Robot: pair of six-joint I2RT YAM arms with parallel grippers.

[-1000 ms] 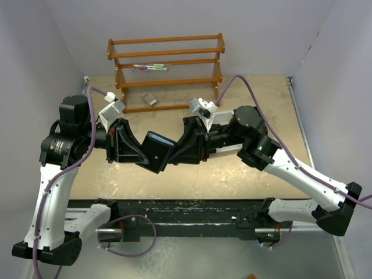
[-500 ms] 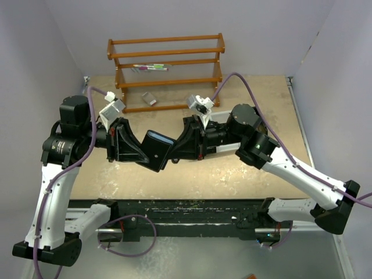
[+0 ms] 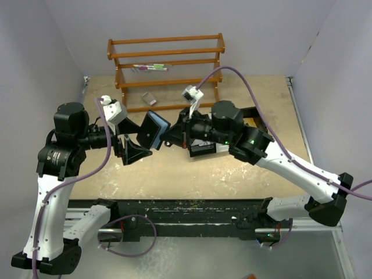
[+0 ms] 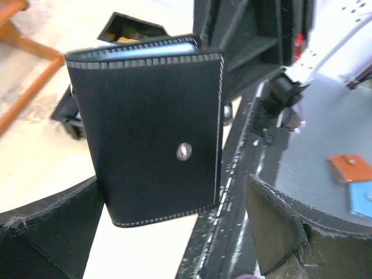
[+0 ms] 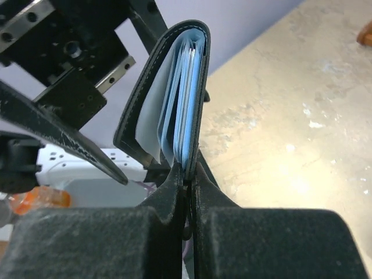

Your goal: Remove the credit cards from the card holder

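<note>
Currently clamping card holder (image 5: 174, 93) by lower edge, right gripper (image 5: 187, 174) closed tight; left gripper (image 4: 168, 186) spread wide, empty, frame bottom. Risk: thin pinch slipping under pull, dropping holder.

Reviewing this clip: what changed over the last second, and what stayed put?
The left gripper came off the card holder, with its jaws now open, and moved slightly toward the wooden rack. The right gripper, jaws shut on the holder's edge, carried it away from the arm bases, toward the wooden rack. Unchanged: the holder is still folded with no card out, and the rack and the grey block at it have not moved.
</note>
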